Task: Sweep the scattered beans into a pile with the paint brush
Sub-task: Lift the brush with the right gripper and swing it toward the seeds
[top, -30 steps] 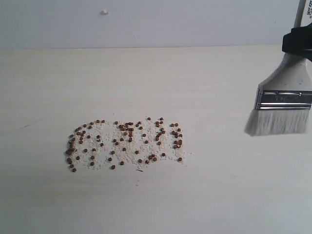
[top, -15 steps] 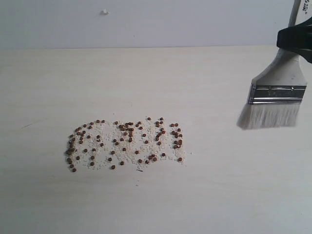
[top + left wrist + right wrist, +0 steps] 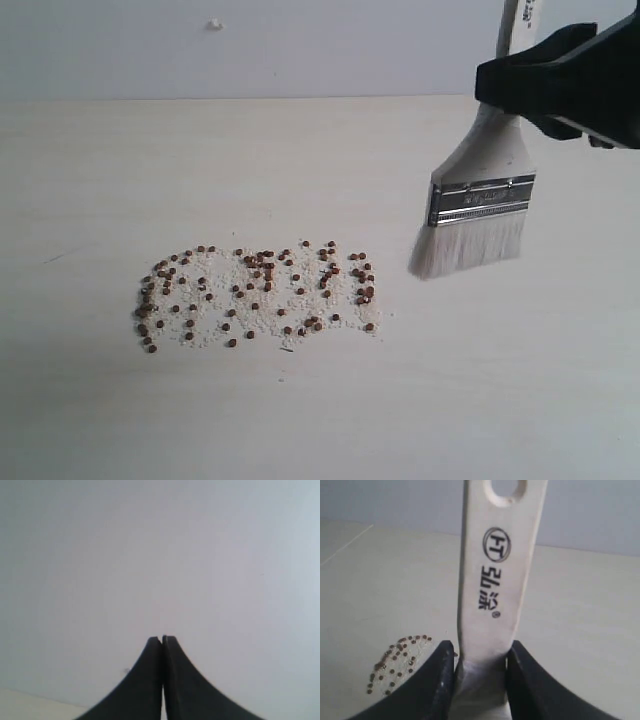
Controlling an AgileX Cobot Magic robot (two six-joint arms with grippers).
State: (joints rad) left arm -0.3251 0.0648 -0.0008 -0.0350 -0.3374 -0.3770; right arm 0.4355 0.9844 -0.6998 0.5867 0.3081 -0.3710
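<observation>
L tool: jaws pressed tight together, tips touching, nothing btwn them. Only a pale blank wall ahead of it.

Beans: scattered in a wide, loose patch on the tabletop, w/ whitish crumbs mixed in. The patch lies below & to the left of the R tool, well apart from it.

Paint brush: R tool is clenched on its cream handle, one jaw each side, approx. where the handle starts to widen. Handle end w/ the hole & a black printed logo sticks up past the tool. Silver ferrule & off-white bristles hang below the tool, tilted. Bristle tips sit near the patch's right edge but apart from it, no bean touched. The tips don't touch the tabletop.
</observation>
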